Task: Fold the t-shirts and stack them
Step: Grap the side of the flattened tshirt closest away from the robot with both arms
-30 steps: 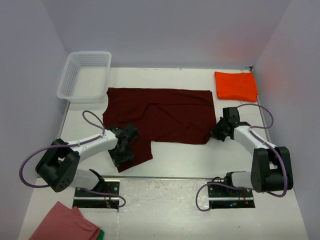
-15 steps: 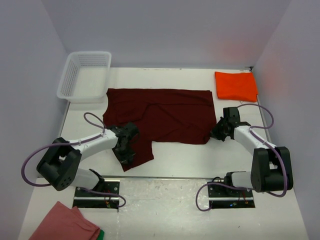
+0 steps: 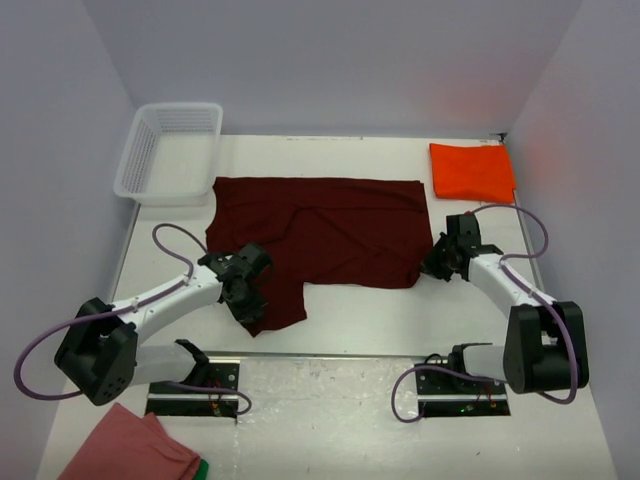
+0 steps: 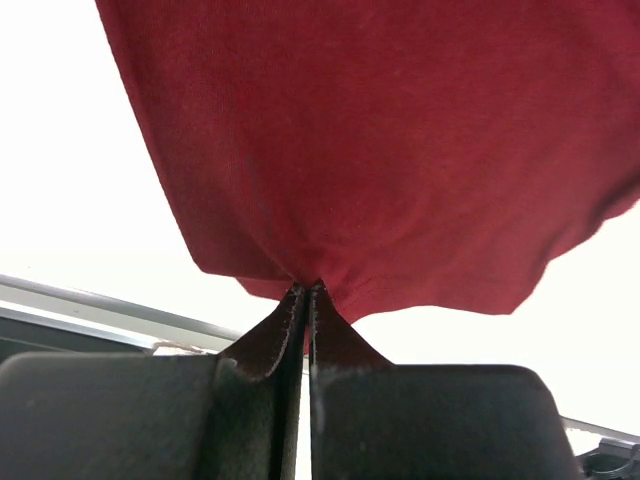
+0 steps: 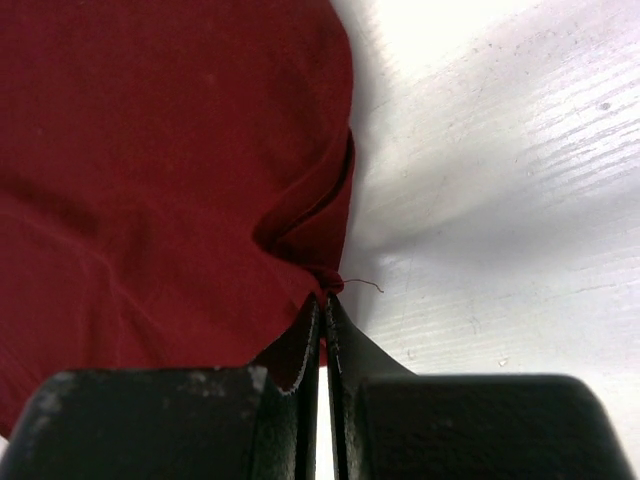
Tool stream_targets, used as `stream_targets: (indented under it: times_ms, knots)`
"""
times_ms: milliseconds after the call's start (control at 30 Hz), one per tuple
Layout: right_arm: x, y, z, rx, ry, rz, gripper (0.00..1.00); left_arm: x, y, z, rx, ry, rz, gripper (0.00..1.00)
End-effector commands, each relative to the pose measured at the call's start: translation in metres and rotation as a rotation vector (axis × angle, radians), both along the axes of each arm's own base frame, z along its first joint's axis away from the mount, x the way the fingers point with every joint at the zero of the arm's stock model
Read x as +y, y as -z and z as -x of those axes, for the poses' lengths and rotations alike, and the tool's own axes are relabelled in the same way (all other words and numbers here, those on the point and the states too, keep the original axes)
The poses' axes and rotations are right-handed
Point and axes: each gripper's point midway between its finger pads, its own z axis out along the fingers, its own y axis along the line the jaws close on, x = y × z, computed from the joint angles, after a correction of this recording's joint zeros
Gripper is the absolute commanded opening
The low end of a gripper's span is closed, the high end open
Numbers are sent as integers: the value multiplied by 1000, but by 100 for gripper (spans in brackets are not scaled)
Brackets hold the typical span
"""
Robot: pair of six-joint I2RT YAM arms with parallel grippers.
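Note:
A dark maroon t-shirt point(image 3: 330, 228) lies spread across the middle of the table, one sleeve flap hanging toward the near edge. My left gripper point(image 3: 246, 297) is shut on the near hem of that flap; in the left wrist view the cloth point(image 4: 380, 160) bunches into the closed fingertips point(image 4: 307, 290). At the shirt's near right corner my right gripper point(image 3: 432, 266) is shut, pinching the maroon cloth point(image 5: 150, 170) at its tips point(image 5: 325, 297). An orange-red t-shirt point(image 3: 472, 171) sits folded at the far right.
A white mesh basket point(image 3: 170, 150) stands at the far left corner. A salmon-pink cloth with a green edge point(image 3: 130, 447) lies at the near left, in front of the arm bases. Walls close in on both sides.
My left gripper has closed on the maroon flap's hem and shifted slightly away from the near edge, its arm stretching out. The right gripper has stayed put.

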Motion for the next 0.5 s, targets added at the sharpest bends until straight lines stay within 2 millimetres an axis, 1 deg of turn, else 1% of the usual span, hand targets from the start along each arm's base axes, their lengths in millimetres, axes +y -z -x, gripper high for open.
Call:
stream_targets:
  times_ms: [0, 33, 67, 100, 167, 200, 233, 267, 300, 333, 367, 400, 433, 467]
  knots:
    - [-6, -25, -8, -78, -38, 77, 0, 7, -16, -15, -76, -18, -33, 0]
    - [-7, -33, -9, -99, -41, 87, 0, 8, -19, -18, -90, -16, -40, 0]
    - [-10, -35, -8, -98, -40, 113, 0, 10, -21, -22, -112, -3, -55, 0]
    - [-11, -44, -12, -117, -51, 122, 0, 11, -23, -24, -129, 2, -58, 0]
    - [-9, -50, -12, -121, -74, 133, 0, 11, -28, -30, -159, 25, -56, 0]
    - [-9, -58, -18, -137, -85, 144, 0, 13, -30, -33, -176, 27, -71, 0]
    - [-9, -59, -18, -127, -95, 152, 0, 14, -34, -37, -190, 32, -84, 0]
    - [-9, -62, -20, -135, -101, 157, 0, 12, -41, -44, -220, 42, -83, 0]
    - [-11, -69, -25, -150, -102, 170, 0, 15, -46, -52, -248, 47, -108, 0]
    - [-13, -71, -25, -141, -97, 182, 0, 16, -52, -57, -266, 49, -124, 0]
    - [-15, -74, -28, -145, -93, 191, 0, 15, -65, -68, -313, 46, -137, 0]
    - [-14, -83, -34, -167, -102, 197, 0, 17, -72, -74, -334, 46, -154, 0]
    - [-14, -85, -35, -161, -105, 199, 0, 18, -79, -81, -355, 53, -171, 0]
    - [-13, -89, -42, -160, -114, 203, 0, 16, -96, -95, -414, 45, -175, 0]
